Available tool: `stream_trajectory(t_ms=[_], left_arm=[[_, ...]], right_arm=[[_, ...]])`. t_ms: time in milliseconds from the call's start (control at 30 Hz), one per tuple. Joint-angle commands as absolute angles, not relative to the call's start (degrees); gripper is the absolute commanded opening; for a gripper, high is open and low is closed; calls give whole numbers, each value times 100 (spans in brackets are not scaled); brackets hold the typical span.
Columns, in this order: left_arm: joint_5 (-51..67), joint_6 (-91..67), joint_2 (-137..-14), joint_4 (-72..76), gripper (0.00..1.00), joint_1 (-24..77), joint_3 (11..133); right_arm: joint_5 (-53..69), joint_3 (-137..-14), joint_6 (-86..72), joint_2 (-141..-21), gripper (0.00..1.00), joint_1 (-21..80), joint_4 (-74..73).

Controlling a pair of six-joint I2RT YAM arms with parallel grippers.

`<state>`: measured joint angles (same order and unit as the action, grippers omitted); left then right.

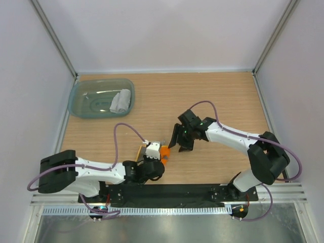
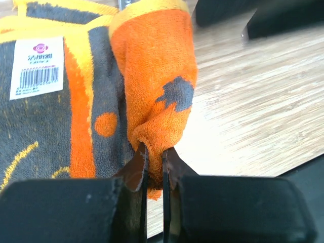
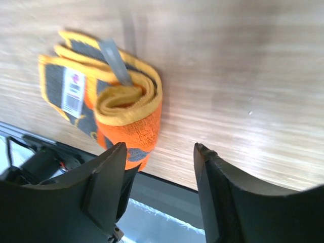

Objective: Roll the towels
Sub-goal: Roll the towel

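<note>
The orange towel [image 2: 152, 66] lies near the table's front edge, partly rolled. Its loose part lies flat with the grey face and a white barcode label [image 2: 38, 66] up. My left gripper [image 2: 154, 152] is shut on the near end of the roll, orange pile pinched between its fingers. In the top view the orange towel [image 1: 164, 151] shows just ahead of the left gripper [image 1: 160, 156]. My right gripper [image 3: 159, 152] stands open just right of the roll [image 3: 129, 114], holding nothing; from above the right gripper [image 1: 180, 143] sits close to the towel. The light grey towel [image 1: 120, 101] lies rolled in the tub.
A translucent teal tub [image 1: 83, 104] stands at the back left of the wooden table [image 1: 223, 96]. The black base rail [image 1: 172, 192] runs along the near edge, right beside the orange towel. White walls enclose the table on three sides.
</note>
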<state>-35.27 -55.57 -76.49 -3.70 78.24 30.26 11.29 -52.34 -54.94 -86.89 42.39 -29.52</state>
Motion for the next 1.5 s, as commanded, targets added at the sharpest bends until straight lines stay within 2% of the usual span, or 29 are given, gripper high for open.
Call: stream_trajectory(t_ms=[0, 200, 500, 800, 1133, 1467], left_arm=[[-3103, -5827, -7261, 165, 0, 7621, 2665], [-2593, -6652, -6549, 1113, 0, 7199, 1803], [-2479, -7935, -5188, 1757, 0, 6689, 476], [-1934, -8147, -4237, 1240, 0, 6153, 88], [-1108, -8420, -4649, 1160, 0, 5634, -79], [-616, -8649, -5581, 1617, 0, 5353, -211]], right_arm=[[1003, -5809, -4843, -8341, 63, 3877, -3489], [1291, -5837, -4535, -7990, 64, 3656, -3078], [2522, -4036, -4957, -7321, 64, 3787, -470], [2443, -3367, -4922, -8006, 66, 4570, 1202], [2391, -3375, -5211, -9675, 67, 4869, 3110], [2531, -3296, -5616, -10151, 67, 4860, 4174]])
